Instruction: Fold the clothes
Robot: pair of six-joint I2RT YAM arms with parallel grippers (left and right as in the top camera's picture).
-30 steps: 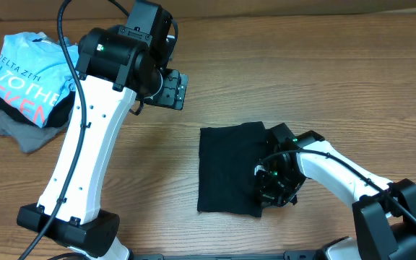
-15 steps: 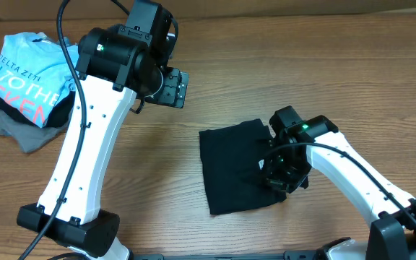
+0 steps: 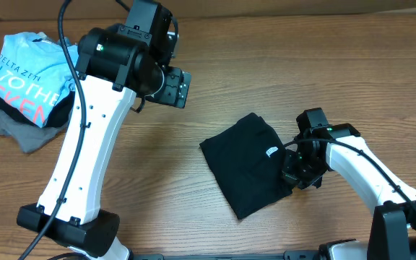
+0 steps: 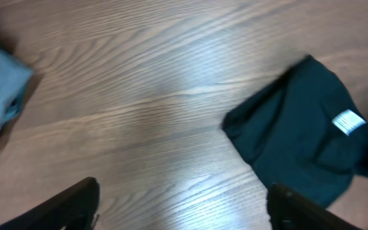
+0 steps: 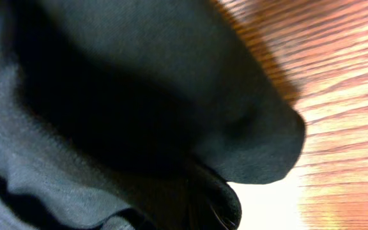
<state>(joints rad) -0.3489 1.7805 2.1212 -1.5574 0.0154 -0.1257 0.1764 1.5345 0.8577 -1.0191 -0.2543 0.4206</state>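
Clothes [image 3: 248, 165] lie on my right half of the table [image 3: 215, 79], towards the front edge. That table is the biggest thing here: brown wood with a long streaky grain, smooth enough to carry a pale glare. Beyond its far edge I see only a tan band [image 3: 302, 6] of the room.

They are one black T-shirt, soft and matte, folded into a rough rectangle set askew. Its long axis runs diagonally from far-left to near-right, and the right edge is bunched in thick rolls.

Far off on my left sits a crumpled heap: a light blue T-shirt [image 3: 24, 72] with white and pink lettering on top of a grey garment [image 3: 20, 133].

My left claw [image 3: 173, 88] hangs above bare wood with its fingers spread wide, touching nothing. My right claw [image 3: 302, 167] is pressed together, pinching that bunched right edge.

Smallest is the white neck tag [image 3: 271, 152], showing just beside my right claw
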